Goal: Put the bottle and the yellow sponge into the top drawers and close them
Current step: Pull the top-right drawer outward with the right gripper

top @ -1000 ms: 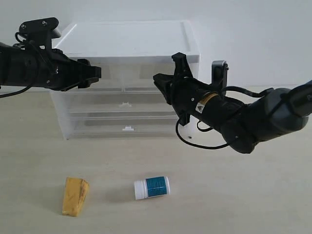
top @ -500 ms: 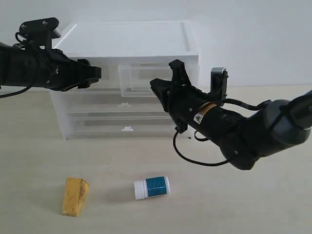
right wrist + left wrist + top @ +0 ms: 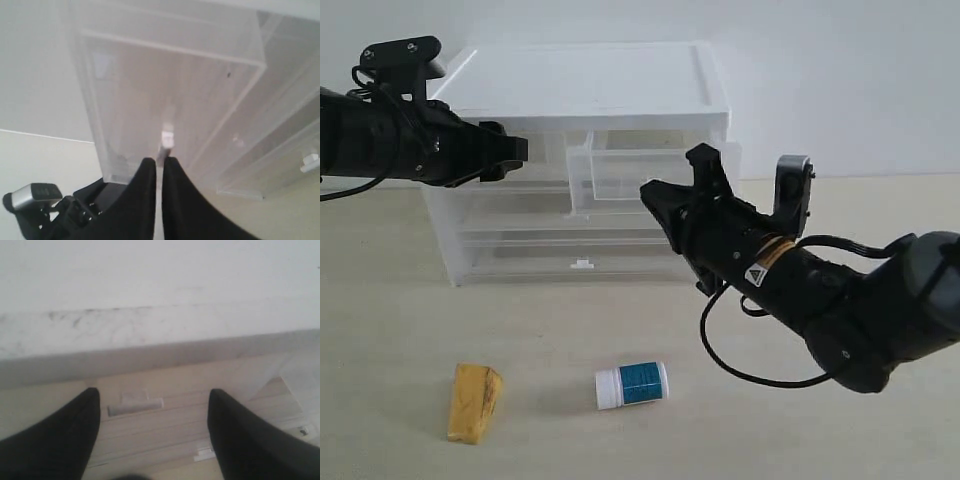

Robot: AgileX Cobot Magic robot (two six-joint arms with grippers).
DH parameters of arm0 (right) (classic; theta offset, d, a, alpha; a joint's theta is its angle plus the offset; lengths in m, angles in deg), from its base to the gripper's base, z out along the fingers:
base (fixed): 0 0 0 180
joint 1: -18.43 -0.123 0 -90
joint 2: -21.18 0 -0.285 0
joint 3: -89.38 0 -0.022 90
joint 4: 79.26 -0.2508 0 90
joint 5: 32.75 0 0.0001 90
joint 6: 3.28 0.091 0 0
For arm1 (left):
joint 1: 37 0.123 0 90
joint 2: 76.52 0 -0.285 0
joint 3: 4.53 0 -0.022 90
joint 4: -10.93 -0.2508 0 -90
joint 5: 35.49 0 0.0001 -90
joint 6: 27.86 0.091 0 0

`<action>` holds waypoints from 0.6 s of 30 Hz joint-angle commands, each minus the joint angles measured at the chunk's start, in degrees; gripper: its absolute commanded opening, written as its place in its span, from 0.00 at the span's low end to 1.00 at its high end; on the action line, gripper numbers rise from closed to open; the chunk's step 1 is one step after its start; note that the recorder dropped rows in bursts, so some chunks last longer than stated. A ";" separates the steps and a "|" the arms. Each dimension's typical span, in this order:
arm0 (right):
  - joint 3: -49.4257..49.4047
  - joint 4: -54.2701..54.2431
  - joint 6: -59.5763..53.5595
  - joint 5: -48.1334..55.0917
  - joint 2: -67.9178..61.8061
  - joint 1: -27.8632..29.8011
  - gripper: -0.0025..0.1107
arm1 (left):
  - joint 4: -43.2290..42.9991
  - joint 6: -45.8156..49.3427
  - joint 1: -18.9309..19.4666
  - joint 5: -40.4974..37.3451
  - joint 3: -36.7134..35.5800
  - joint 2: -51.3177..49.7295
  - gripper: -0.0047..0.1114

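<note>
The white bottle (image 3: 632,384) with its teal label lies on its side on the table. To its left lies the yellow sponge (image 3: 474,402). Neither gripper is near them. The top right drawer (image 3: 630,172) stands pulled partly out of the cabinet (image 3: 580,90). My right gripper (image 3: 652,192) (image 3: 160,161) is shut on its white tab handle (image 3: 167,137). My left gripper (image 3: 516,150) (image 3: 152,397) hovers open and empty in front of the closed top left drawer (image 3: 548,160), whose tab handle (image 3: 135,404) shows between the fingers (image 3: 75,430).
Two full-width drawers (image 3: 580,240) below are closed, each with a small tab (image 3: 582,264). The right arm (image 3: 840,300) stretches over the table right of the cabinet. A white wall stands behind.
My right gripper has drawn back from the cabinet, holding the tab, and the top right drawer has slid out. The left arm, bottle and sponge have not moved.
</note>
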 commanded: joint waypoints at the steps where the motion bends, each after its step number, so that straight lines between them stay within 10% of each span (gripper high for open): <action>1: -1.43 1.11 -0.92 -3.75 2.00 -1.19 0.02 | -0.23 1.13 0.05 3.54 1.09 -0.07 0.55; 18: -5.57 2.09 -0.13 -3.75 2.33 -1.86 0.02 | -0.23 1.13 0.05 3.54 1.09 -0.07 0.55</action>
